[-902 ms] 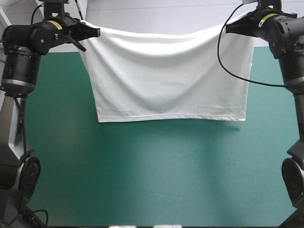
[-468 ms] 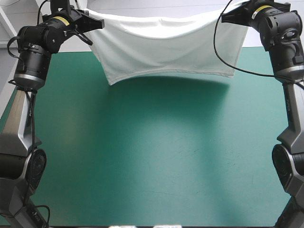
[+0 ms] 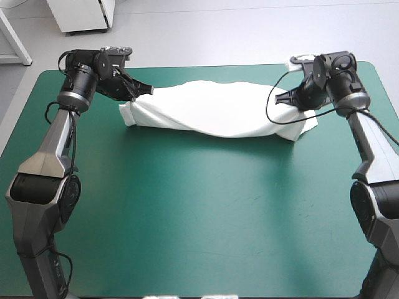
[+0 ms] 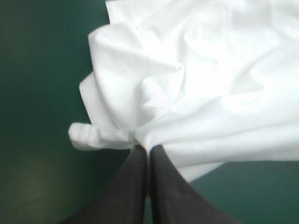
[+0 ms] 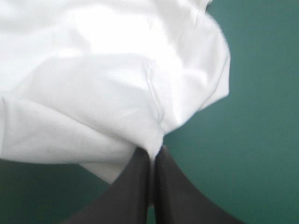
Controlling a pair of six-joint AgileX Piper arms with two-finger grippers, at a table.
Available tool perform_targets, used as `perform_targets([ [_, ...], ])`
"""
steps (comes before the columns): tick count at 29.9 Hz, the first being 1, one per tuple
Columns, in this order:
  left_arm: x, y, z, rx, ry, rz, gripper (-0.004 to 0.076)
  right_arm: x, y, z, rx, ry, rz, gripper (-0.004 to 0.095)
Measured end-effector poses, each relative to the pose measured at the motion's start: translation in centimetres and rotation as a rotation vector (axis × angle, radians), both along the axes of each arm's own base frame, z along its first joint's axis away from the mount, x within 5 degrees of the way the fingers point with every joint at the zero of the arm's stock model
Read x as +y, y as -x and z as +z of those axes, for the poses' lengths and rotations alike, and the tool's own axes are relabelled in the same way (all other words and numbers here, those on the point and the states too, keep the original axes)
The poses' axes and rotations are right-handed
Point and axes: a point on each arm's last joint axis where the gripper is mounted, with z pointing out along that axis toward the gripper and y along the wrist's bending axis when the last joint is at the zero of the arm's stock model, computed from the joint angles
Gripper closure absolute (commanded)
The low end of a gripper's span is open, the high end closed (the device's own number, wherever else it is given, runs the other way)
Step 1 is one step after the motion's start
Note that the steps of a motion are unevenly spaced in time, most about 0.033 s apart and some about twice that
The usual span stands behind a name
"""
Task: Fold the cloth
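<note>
I see the cloth held up and sagging over the far half of the table (image 3: 199,218), its long axis running left to right, with my left gripper (image 4: 148,148) and right gripper (image 5: 154,150) each pinched nearly closed on one end.

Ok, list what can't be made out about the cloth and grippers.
High view: the cloth's far corners, lost in bunched folds.
Left wrist view: which part the left gripper pinches, buried in folds.
Right wrist view: what the right gripper pinches, likewise; the cloth's far end, cut off by the edge.
</note>
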Motion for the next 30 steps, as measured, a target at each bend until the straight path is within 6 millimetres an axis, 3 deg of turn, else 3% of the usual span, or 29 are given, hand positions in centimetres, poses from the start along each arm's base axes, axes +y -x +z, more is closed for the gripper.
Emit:
perform_targets([
  [2,0.1,0.5,-1.4,0.054,-0.020,0.001,0.0733,0.0,0.5,-2.1,0.071,0.001,0.000,0.0925],
  [5,0.6,2.2,-5.2,0.163,-0.045,0.020,0.0733,-0.1,1.9,-4.5,0.155,0.002,0.000,0.0925],
  [9,1.1,5.8,-8.3,0.217,-0.042,0.030,0.0733,-0.3,4.5,-5.2,0.182,-0.017,0.009,0.0925],
  [23,3.1,19.0,-10.1,0.301,-0.013,0.026,0.0733,-1.2,15.7,-7.9,0.323,-0.067,0.050,0.0925],
  [30,3.7,23.8,-10.4,0.299,0.012,0.024,0.0733,-1.5,19.5,-8.4,0.342,-0.091,0.058,0.0925],
])
